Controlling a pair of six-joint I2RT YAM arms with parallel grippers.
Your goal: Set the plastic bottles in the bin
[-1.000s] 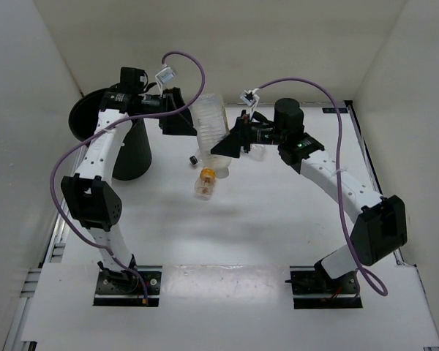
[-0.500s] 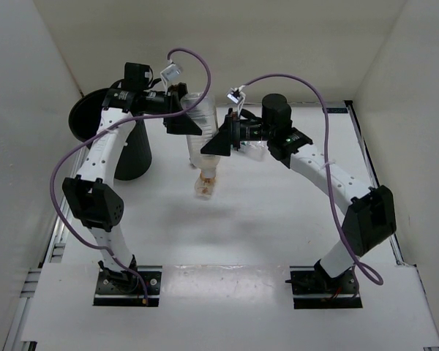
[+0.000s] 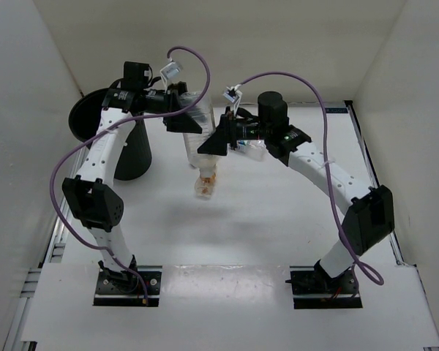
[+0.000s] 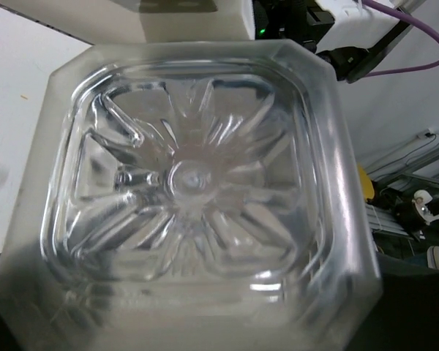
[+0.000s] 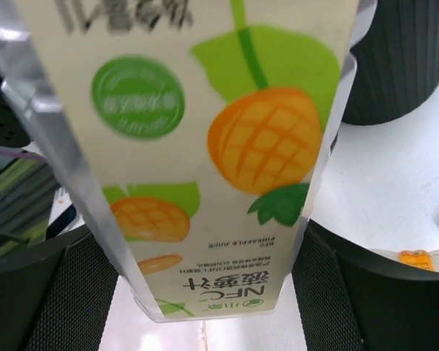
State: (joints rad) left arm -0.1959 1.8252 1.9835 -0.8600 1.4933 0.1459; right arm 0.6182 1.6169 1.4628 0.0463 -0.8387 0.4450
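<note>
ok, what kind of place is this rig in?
Probably a lab test cell: plain white enclosure walls, left arm and right arm bolted to one white table, and a black bin and a plastic bottle as props.

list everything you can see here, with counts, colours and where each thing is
table: 1, white, under everything
bin: 1, black, far left on the table
held bottle: 1, clear, green-and-orange fruit label, in the air at centre
loose bottle: 1, clear, orange cap, lying on the table below the held bottle
cables: 2, purple, looping off the arms
left gripper: 1, black, at the held bottle's base
right gripper: 1, black, opening at its label
</note>
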